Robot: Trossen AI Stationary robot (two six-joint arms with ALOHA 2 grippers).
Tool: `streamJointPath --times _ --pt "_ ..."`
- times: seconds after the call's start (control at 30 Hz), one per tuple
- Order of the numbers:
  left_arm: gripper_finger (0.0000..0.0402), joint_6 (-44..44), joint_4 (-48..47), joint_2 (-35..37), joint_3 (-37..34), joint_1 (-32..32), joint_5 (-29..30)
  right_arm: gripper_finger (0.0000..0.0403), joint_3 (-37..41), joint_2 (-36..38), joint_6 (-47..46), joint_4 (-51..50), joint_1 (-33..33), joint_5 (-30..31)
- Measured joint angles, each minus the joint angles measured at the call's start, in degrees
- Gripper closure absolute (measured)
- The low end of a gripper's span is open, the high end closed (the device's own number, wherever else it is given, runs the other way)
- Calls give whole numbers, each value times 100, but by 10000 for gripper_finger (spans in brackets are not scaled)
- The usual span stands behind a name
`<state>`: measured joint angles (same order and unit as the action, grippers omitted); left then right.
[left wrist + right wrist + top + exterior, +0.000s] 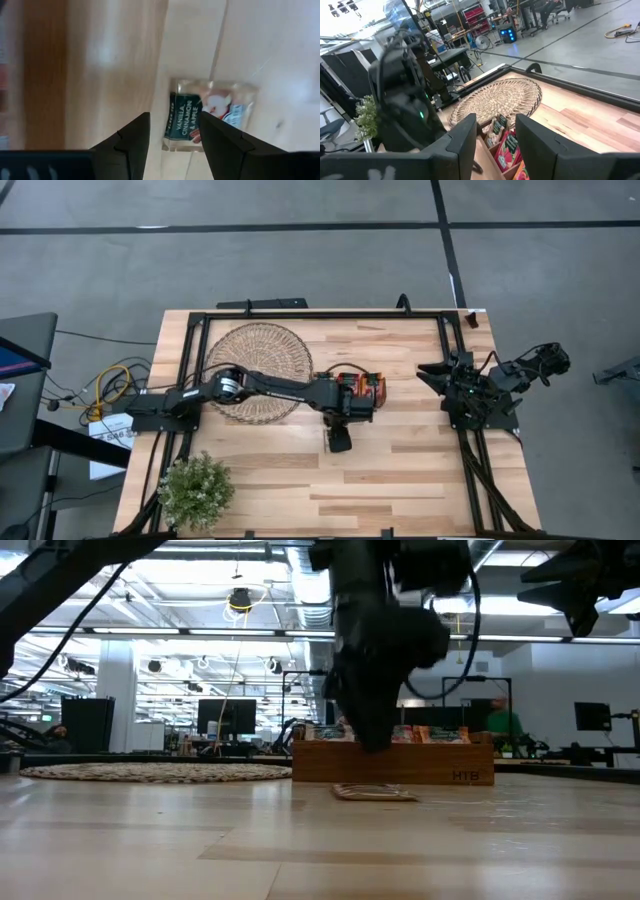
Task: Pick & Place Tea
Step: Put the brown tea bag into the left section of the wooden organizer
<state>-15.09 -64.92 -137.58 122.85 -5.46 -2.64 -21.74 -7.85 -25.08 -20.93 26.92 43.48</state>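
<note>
One tea sachet (210, 116) lies flat on the wooden table just in front of the tray; it is pale with a dark green label and some red print, and also shows in the low view (375, 792). My left gripper (173, 116) hangs open above it (372, 745), clear of it, with its fingers spread over the sachet's label end. In the high view the gripper (340, 440) hides the sachet. More sachets, some red-orange (507, 147), stand in the brown tray (365, 388). My right gripper (495, 120) waits mostly closed at the table's right side (430, 370).
The round woven mat (262, 370) lies on the table left of the tray, under my left arm. A small potted plant (195, 490) stands at the near left corner. A black frame (320, 314) runs along the far and side edges. Bare tabletop (400, 480) lies toward the near edge.
</note>
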Motion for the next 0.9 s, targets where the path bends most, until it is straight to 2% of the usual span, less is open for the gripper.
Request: streamJointPath --times 0.23,0.5,0.6,0.9 --pt "240 237 -181 -418 9 -31 144 274 -2 0 -36 -2 0 0" --pt "248 244 -147 -518 31 -28 86 274 -2 1 -37 -4 0 0" --pt "274 236 -128 -524 27 -30 33 274 -2 1 -35 -16 -2 0" --pt "393 115 -99 -466 8 -35 56 274 -2 1 -37 -135 -2 0"
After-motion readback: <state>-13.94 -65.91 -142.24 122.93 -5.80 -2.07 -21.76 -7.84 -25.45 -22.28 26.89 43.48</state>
